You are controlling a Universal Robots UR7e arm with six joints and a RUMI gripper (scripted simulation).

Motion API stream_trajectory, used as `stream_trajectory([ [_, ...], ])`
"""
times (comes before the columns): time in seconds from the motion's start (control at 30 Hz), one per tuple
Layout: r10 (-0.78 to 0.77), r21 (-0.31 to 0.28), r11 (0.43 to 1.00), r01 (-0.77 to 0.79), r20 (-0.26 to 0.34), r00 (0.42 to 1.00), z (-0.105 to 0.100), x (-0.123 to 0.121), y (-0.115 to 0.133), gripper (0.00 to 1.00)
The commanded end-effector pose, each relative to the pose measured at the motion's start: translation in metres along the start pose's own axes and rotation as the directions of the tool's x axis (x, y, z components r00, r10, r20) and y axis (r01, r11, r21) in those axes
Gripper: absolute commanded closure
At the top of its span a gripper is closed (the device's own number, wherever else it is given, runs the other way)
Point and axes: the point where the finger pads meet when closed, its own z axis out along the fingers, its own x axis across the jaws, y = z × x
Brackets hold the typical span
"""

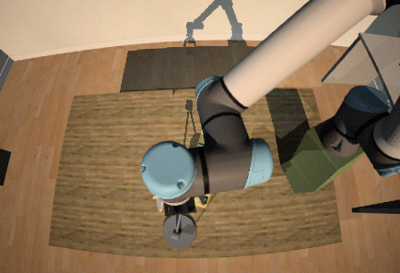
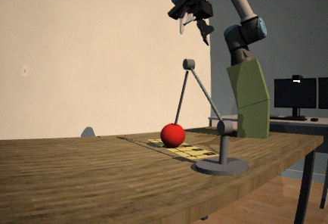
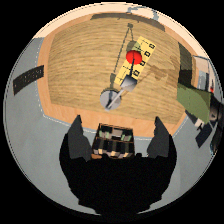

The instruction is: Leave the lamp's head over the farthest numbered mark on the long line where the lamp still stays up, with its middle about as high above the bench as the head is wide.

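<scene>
The lamp has a grey round base (image 2: 222,165), two thin grey arms meeting at a high elbow joint (image 2: 188,64), and a red ball head (image 2: 172,135). The head hangs low over the yellow strip of numbered marks (image 2: 185,150), resting on it or just above; I cannot tell which. In the wrist view the head (image 3: 133,57) lies over the strip (image 3: 136,61), beyond the base (image 3: 110,97). My gripper (image 2: 193,24) is open and empty, high above the elbow joint. In the overhead view my arm hides the head; only the base (image 1: 181,230) shows.
The green robot pedestal (image 2: 249,98) stands at the bench's far right. Monitors (image 2: 295,92) sit on a desk behind it. The bench's front edge runs close to the lamp base.
</scene>
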Motion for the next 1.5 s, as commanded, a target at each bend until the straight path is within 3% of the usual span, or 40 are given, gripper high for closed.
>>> stream_trajectory([
  [0.0,0.205,0.116,0.973,-0.202,-0.020,0.979,0.0008,-0.0006,0.0008,0.00],
  [1.47,0.206,0.118,0.972,-0.202,-0.018,0.978,0.0060,-0.0008,0.0011,0.00],
])
